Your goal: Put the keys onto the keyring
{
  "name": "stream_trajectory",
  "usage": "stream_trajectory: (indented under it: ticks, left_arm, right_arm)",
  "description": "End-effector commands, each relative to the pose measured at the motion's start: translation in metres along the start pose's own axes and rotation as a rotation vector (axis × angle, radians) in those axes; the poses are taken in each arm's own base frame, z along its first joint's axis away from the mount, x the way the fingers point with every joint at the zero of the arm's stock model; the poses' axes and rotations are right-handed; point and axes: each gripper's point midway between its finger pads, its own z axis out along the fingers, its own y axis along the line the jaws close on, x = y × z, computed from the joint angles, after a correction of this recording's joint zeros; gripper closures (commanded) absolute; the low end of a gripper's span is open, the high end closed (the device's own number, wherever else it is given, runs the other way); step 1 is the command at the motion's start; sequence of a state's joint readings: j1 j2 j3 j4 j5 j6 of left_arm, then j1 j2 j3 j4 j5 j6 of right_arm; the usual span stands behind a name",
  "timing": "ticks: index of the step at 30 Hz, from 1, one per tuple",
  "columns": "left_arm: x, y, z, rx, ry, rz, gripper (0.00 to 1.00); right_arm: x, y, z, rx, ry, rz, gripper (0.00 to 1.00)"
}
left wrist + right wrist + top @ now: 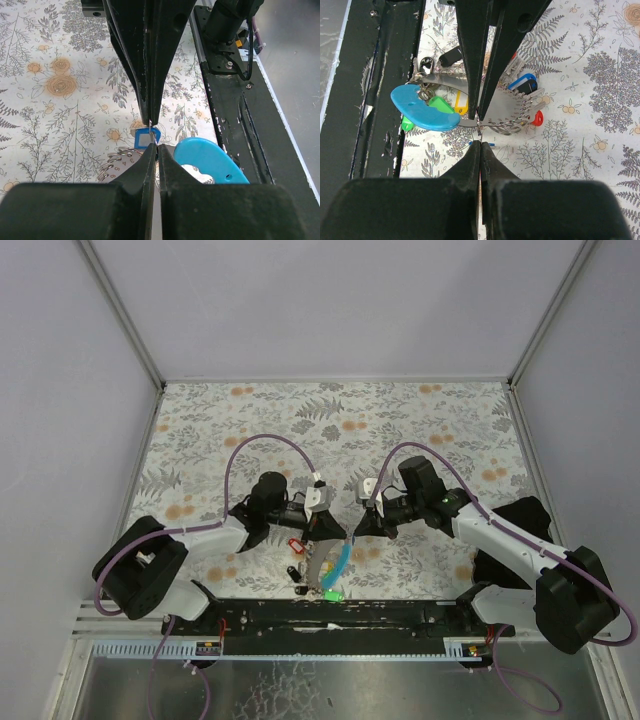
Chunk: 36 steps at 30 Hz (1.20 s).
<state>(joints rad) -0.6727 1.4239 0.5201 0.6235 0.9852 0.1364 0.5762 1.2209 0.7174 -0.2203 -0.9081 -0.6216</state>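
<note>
The keyring hangs between my two grippers near the table's front edge, its light-blue strap curving down. In the right wrist view my right gripper is shut on the thin metal ring beside the grey tag and blue strap. Round the bunch show a green key, a yellow key, a blue key and a red key. My left gripper is shut on a thin wire of the ring, with a blue key cap just behind its tips. The strap lies to its right.
A black rail runs along the front edge under the hanging bunch, with both arm bases on it. Purple cables loop above each arm. Two small dark pieces and a green key sit low by the rail. The flowered cloth covers the table.
</note>
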Motion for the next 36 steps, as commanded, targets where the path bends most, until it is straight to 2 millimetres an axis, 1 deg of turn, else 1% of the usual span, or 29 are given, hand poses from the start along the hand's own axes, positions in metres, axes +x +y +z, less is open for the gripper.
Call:
stream_trajectory:
  ticks: [1, 12, 36]
  left_arm:
    - [-0.0167, 0.0042, 0.0020, 0.010, -0.034, 0.038, 1.00]
    - [-0.0146, 0.0070, -0.0005, -0.014, -0.022, 0.038, 1.00]
    - [-0.0174, 0.0063, 0.0003, -0.005, -0.035, 0.034, 1.00]
  right_arm:
    - [-0.0256, 0.0011, -0.0029, -0.013, -0.053, -0.072, 1.00]
    - [-0.0236, -0.0024, -0.0061, 0.030, -0.041, -0.071, 1.00]
    - [-0.0241, 0.0024, -0.0020, -0.016, -0.045, -0.064, 1.00]
